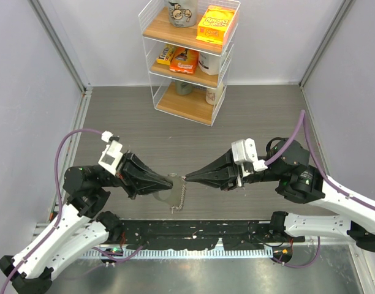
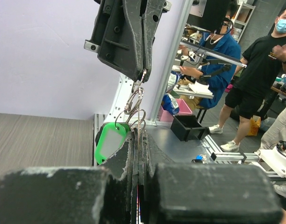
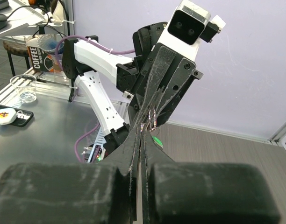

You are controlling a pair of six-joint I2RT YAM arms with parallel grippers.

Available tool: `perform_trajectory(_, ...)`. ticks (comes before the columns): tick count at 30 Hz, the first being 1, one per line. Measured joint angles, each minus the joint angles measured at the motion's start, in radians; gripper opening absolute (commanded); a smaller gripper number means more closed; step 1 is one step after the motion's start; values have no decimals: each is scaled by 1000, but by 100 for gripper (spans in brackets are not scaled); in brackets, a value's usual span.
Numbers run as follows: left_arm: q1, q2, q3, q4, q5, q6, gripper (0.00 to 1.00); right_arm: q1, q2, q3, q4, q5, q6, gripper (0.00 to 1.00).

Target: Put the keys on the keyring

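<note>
Both grippers meet tip to tip above the table's near middle. My left gripper [image 1: 174, 181] is shut on a wire ring of the keyring [image 2: 134, 101], whose bright green tag [image 2: 109, 142] hangs beside my left fingertips [image 2: 132, 140]. My right gripper [image 1: 187, 178] comes from the other side, shut on the top of the same bunch of rings [image 3: 151, 120]. The grey chain [image 1: 181, 197] dangles below the tips. The green piece also shows in the right wrist view [image 3: 157, 140]. I cannot pick out the keys; any at the tips are hidden by the fingers.
A white wire shelf [image 1: 189, 58] with snack boxes and cups stands at the back centre. A small blue thing [image 2: 199, 158] with a silvery bit lies on the metal surface beyond the table. People stand outside the cell on the right.
</note>
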Motion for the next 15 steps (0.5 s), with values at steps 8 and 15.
perform_trajectory(8, 0, -1, 6, -63, -22, 23, 0, 3, 3, 24, -77, 50, -59, 5)
perform_trajectory(15, 1, -10, 23, -156, -47, 58, 0, 20, 14, 39, -136, 106, -111, 5)
